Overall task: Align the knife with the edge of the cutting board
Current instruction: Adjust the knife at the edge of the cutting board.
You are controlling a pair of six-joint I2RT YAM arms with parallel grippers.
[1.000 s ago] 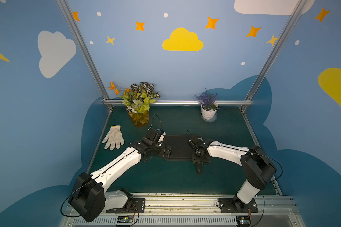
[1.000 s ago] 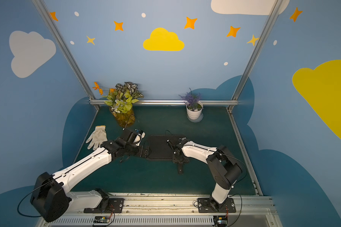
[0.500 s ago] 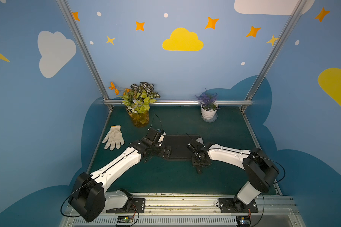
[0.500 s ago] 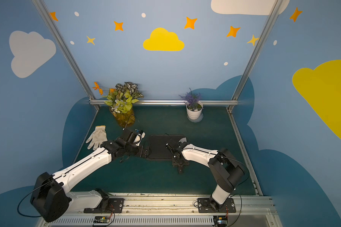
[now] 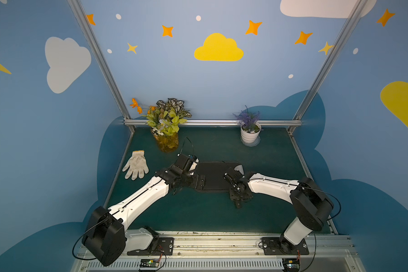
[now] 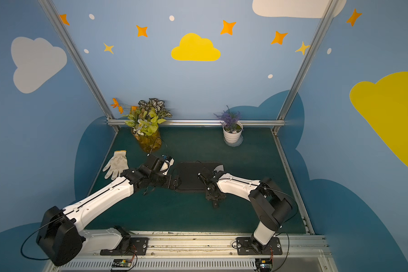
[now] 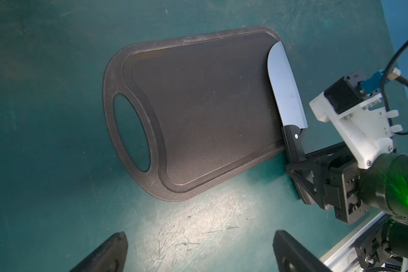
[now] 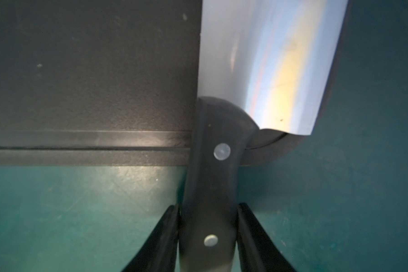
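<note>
On the green table mat (image 5: 198,212), the cutting board (image 7: 198,106) lies flat between my two arms. The knife (image 7: 285,87) rests with its blade flat on the board, along the short end opposite the oval handle hole. Its black handle projects past the board's long edge over the mat. My right gripper (image 8: 207,207) is closed on that handle, one finger against each side. My left gripper (image 7: 199,233) hangs over the mat near the board, jaws wide apart.
</note>
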